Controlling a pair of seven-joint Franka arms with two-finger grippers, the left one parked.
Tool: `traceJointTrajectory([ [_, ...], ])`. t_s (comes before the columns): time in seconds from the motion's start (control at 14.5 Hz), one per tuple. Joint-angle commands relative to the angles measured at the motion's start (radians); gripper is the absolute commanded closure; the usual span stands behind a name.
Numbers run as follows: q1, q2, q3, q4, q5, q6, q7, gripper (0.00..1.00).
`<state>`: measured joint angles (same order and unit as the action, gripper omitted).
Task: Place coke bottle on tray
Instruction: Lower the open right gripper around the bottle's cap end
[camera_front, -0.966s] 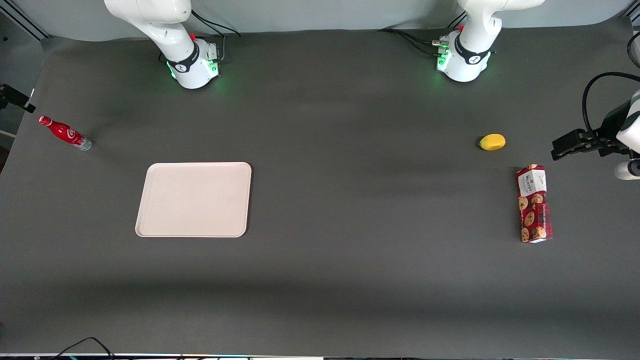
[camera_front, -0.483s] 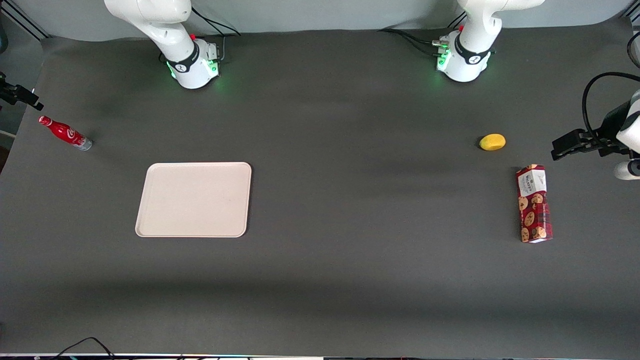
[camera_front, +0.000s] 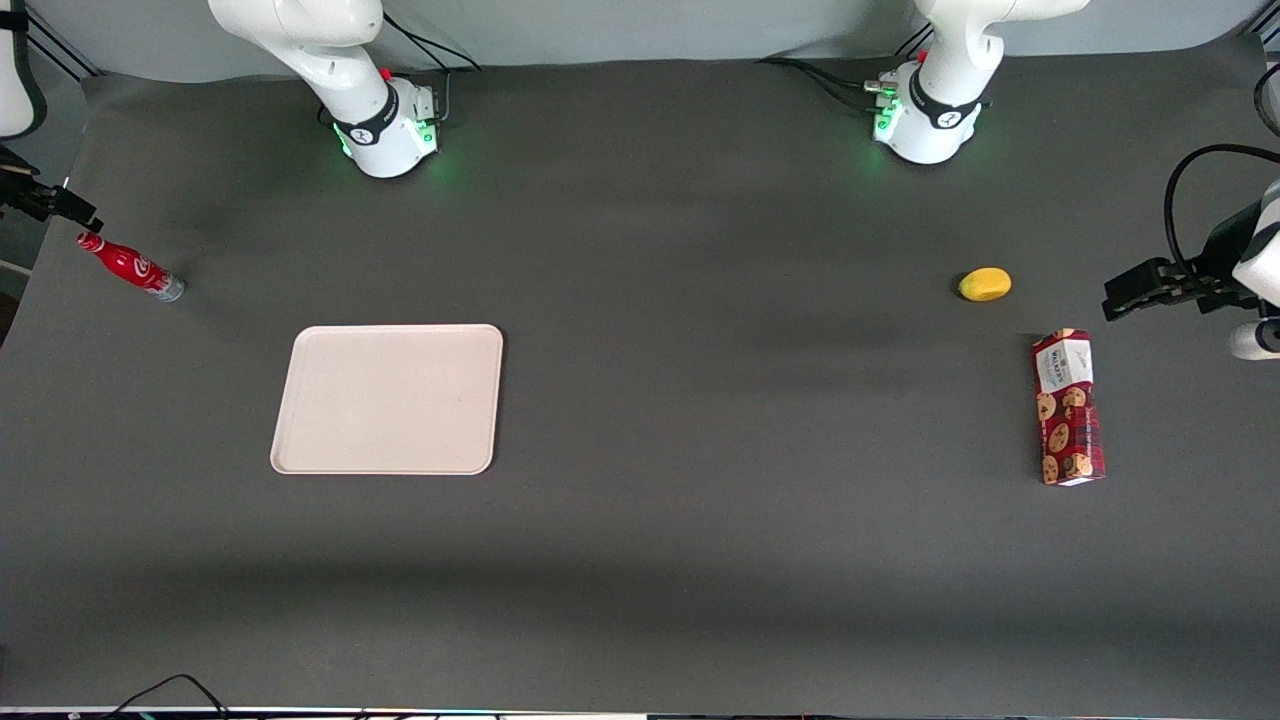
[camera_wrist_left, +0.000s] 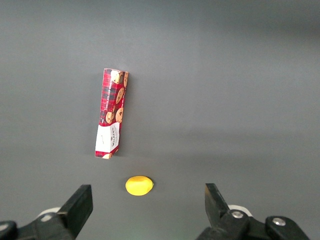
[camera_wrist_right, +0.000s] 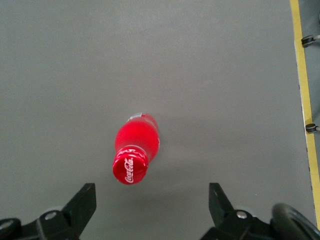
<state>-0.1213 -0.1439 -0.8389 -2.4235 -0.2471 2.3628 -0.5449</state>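
While the coke bottle (camera_front: 131, 266) stands upright on the dark table (camera_front: 700, 560) at the working arm's end, close to the table's edge, the gripper (camera_front: 70, 208) hangs just above it, near its red cap. Only a dark sliver of that gripper shows at the border of the front view, so its height over the cap is hard to judge there. From the right wrist view the bottle (camera_wrist_right: 134, 150) is seen from above, cap toward the camera with the white script across it, and the gripper (camera_wrist_right: 152, 200) has its two fingers (camera_wrist_right: 82, 202) spread wide, one to each side of the bottle and clear of it, grasping nothing.

Flat on the table lies the tray (camera_front: 388, 398), pale and bare, nearer to the front camera than the bottle and well apart from it. Toward the parked arm's end sit a small yellow fruit (camera_front: 985, 284), possibly a lemon, and a red cookie box (camera_front: 1068, 407) lying flat, the box nearer to the front camera than the fruit.
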Motion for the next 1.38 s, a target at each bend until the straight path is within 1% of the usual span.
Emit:
traceJointTrajectory([
  [0.0,0.011,0.04,-0.006,0.0,0.016,0.03,-0.017,0.0],
  [0.28,0.014,0.095,-0.005,0.001,0.051,0.041,-0.033,0.0],
  [0.48,0.014,0.106,-0.003,0.007,0.069,0.039,-0.046,0.0],
  [0.62,0.012,0.106,-0.005,0.008,0.11,0.042,-0.076,0.0],
  [0.76,0.008,0.109,-0.006,0.012,0.196,0.038,-0.163,0.0],
  [0.83,0.006,0.121,-0.006,0.014,0.213,0.038,-0.179,0.0],
  [1.31,-0.003,0.129,-0.008,0.02,0.215,0.038,-0.178,0.0],
])
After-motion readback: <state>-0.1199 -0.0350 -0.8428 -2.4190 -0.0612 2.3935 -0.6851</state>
